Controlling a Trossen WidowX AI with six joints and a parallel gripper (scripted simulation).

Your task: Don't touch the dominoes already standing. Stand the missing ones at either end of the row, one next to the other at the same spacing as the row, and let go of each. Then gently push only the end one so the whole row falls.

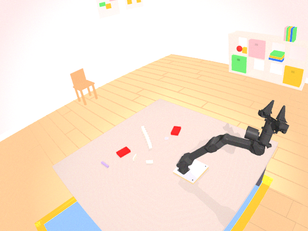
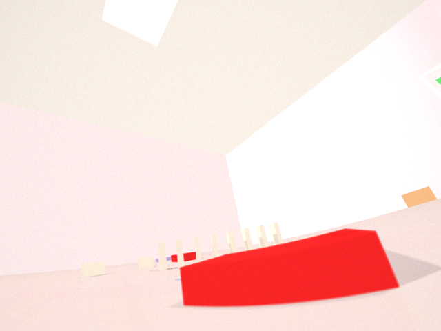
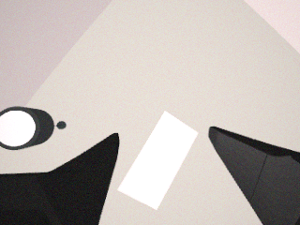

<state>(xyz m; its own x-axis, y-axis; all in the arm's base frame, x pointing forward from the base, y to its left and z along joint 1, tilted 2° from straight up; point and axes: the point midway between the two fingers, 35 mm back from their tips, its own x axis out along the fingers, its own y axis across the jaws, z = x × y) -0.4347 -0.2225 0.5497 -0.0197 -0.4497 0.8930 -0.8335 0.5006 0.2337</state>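
Note:
Several cream dominoes (image 1: 147,137) (image 2: 162,255) stand upright in a slightly curved row. One loose domino (image 1: 149,161) (image 2: 92,269) rests on its long edge beyond the row's near end. Another loose domino (image 1: 134,157) (image 2: 145,262) also rests on its long edge, between the first and the far red block. My gripper (image 1: 278,103) (image 3: 164,131) is open and empty, raised high at the table's right side, fingers pointing up, far from all the dominoes. The wrist view shows only ceiling, walls and lamps around the fingers.
A red block (image 1: 175,130) (image 2: 284,278) lies right of the row and partly hides it in the exterior view. Another red block (image 1: 123,151) lies to its left. A purple stick (image 1: 105,164) and a small pale disc (image 1: 166,138) lie on the table. The arm's white base plate (image 1: 198,171) is at the right.

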